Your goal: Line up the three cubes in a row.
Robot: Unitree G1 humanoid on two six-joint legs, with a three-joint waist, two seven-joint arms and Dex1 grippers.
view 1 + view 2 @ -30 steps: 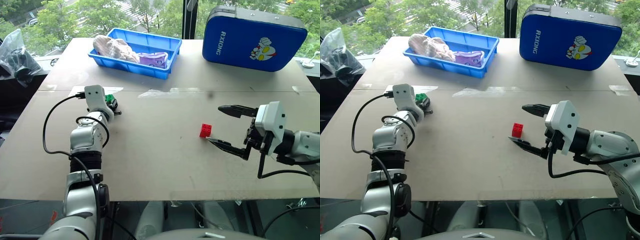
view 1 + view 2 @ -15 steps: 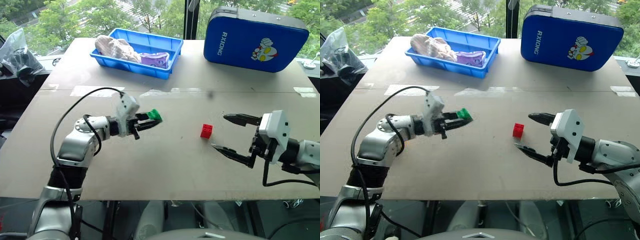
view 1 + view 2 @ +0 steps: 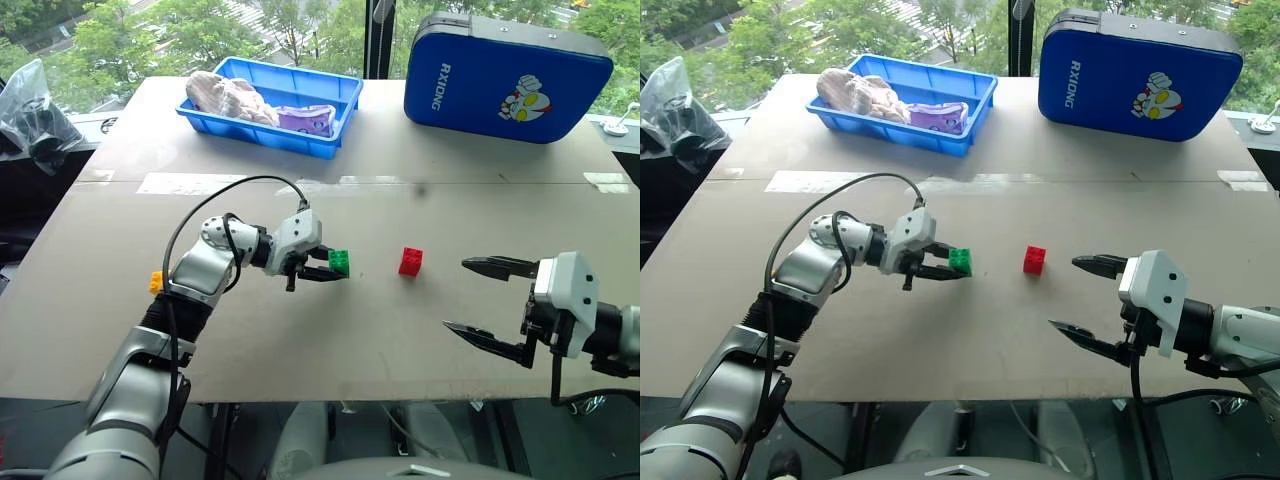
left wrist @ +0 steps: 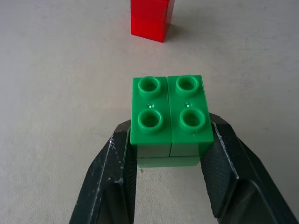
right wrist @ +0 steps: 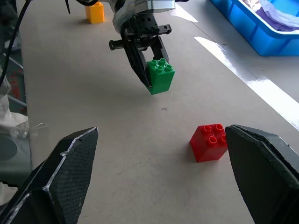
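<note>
Green studded plastic brick (image 3: 339, 262): centre of the frame, where we see it clamped between the left gripper's (image 3: 333, 268) black fingers, just left of the red studded plastic brick (image 3: 411, 261).
Right gripper (image 3: 483, 300): lower right, jaws spread wide, holding nothing.
Yellow-orange plastic brick (image 3: 156, 282): left, behind the left arm.

The green cube (image 4: 170, 114) is a small studded brick with four round studs on top, sitting upright and level, pinched on two opposite sides by the left hand (image 3: 335, 268) a little above the worktop (image 3: 320, 340), near its middle. The red cube (image 3: 411, 261) stands upright on the worktop just beside it, toward the right edge, not touching it. The yellow-orange cube (image 3: 156, 282) rests on the worktop well apart from both, on the left side.
</note>
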